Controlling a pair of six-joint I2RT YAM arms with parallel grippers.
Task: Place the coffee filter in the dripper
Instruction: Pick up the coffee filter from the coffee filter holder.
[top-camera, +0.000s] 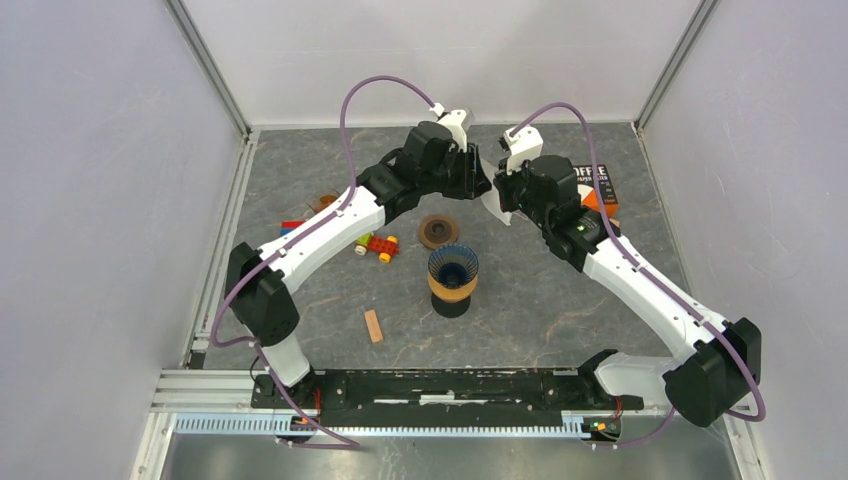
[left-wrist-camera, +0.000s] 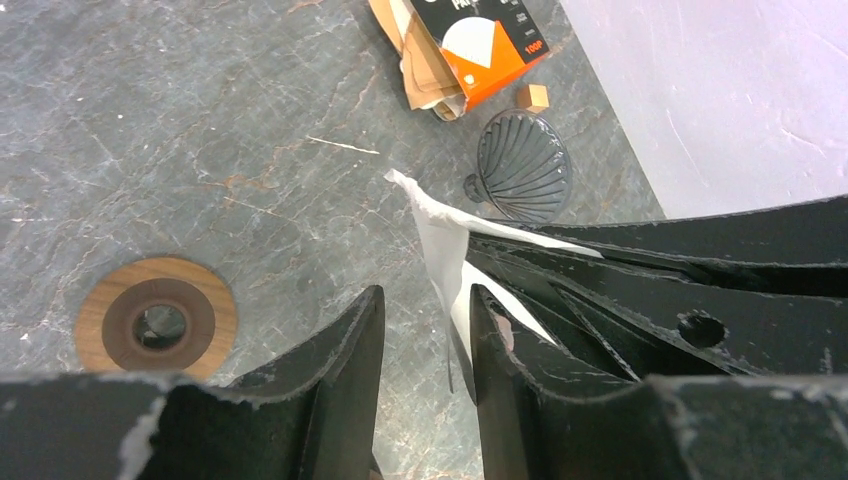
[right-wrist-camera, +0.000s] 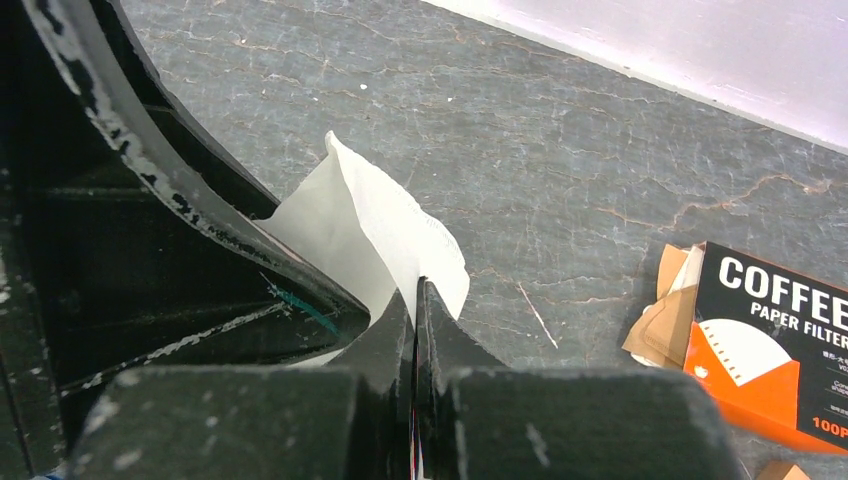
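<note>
The grey table (top-camera: 560, 310) is lying under everything. My right hand (right-wrist-camera: 415, 292) and my left hand (left-wrist-camera: 425, 300) are meeting above its far side.

The orange and black box (right-wrist-camera: 770, 340) is lying flat near my right hand. Brown paper is sticking out of its open end.

The dripper (top-camera: 452, 265) is standing in the middle of the table on a brown stand (top-camera: 452, 291). I am seeing its ribs all the way down inside. A grey dripper (left-wrist-camera: 525, 165) is sitting near the box, and its ribbed inside is showing too.

The white filter (right-wrist-camera: 400, 225) is hanging in the air between my two hands, well apart from both drippers. My right fingers are pressing tight together on one edge of it. My left fingers are standing apart. The other edge is hanging down into the gap between them, close to one finger, and I cannot tell if it is touching.

The round wooden disc (left-wrist-camera: 155, 322) is lying flat just beside the dripper. A red and yellow toy (top-camera: 380, 245) is lying next to my left arm. A little block (left-wrist-camera: 532, 97) is sitting between the box and the grey dripper.
</note>
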